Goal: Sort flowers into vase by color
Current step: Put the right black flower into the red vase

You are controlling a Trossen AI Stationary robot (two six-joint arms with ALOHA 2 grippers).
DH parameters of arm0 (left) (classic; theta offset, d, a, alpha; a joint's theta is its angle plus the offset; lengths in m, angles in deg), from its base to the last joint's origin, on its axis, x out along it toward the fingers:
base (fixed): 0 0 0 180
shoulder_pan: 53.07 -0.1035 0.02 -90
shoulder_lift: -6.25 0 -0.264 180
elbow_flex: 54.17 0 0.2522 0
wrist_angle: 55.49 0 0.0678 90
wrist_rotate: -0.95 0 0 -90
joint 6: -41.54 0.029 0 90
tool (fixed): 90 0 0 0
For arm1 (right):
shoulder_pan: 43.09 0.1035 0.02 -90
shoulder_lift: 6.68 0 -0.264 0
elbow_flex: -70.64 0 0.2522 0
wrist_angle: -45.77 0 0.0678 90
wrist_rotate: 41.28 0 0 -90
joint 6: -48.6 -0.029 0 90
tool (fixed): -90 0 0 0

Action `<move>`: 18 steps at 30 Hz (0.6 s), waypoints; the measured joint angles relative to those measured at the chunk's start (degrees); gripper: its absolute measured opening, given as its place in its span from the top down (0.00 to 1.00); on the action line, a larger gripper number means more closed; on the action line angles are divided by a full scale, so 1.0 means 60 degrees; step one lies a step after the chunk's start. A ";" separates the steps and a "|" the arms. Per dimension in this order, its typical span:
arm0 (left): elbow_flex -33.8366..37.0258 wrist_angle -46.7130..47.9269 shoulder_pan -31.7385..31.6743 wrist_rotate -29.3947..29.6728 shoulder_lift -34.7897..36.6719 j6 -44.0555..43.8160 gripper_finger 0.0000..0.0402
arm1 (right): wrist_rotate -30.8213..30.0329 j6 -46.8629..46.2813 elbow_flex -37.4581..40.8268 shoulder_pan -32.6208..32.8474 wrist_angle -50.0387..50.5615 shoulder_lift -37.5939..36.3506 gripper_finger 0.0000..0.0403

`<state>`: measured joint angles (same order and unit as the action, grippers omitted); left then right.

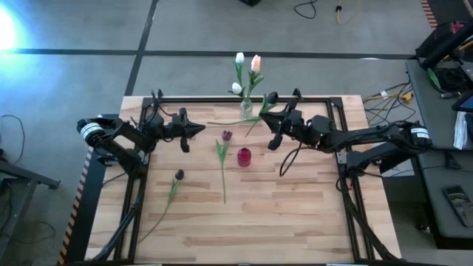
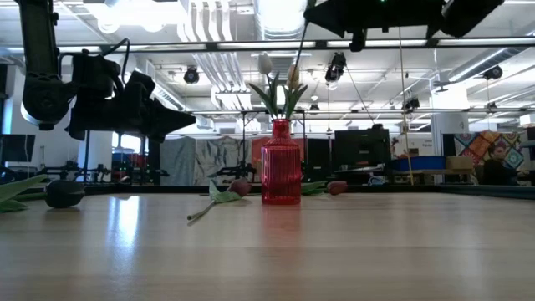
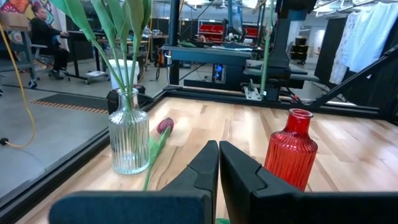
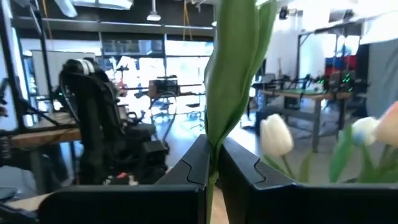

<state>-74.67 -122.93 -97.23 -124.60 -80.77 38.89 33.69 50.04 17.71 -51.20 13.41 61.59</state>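
The right gripper (image 1: 270, 139) is hovering above the far right part of the wooden table (image 1: 295, 214), its fingers (image 4: 193, 163) pinching the green stem and leaf of a flower (image 4: 236, 68) that is rising straight up between them. Just beyond that claw, toward the table's far edge, a clear glass vase (image 1: 246, 109) is holding three tulips: white (image 1: 239, 58), peach (image 1: 256, 63) and another white one (image 1: 236, 88).

A red vase (image 1: 244, 157) is standing near the table's middle, a little to the left of the right claw and nearer the front.

The left gripper (image 1: 191, 134) is hanging over the left side of the table with its fingers (image 3: 199, 171) pressed together and nothing between them. Ahead of it a dark purple tulip (image 1: 224, 151) is lying flat, its head pointing away from the front edge, between this claw and the red vase. Another dark-headed tulip (image 1: 174, 185) is lying nearer the front, below the left claw.
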 joint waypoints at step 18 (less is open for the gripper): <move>0.0011 0.0078 0.0164 0.0004 0.0000 -0.0001 1.00 | -0.0481 -0.0793 -0.0463 0.0854 0.1316 0.0007 0.96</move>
<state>-74.61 -122.46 -96.25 -124.58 -80.77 38.88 30.81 45.28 14.93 -46.08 21.30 61.63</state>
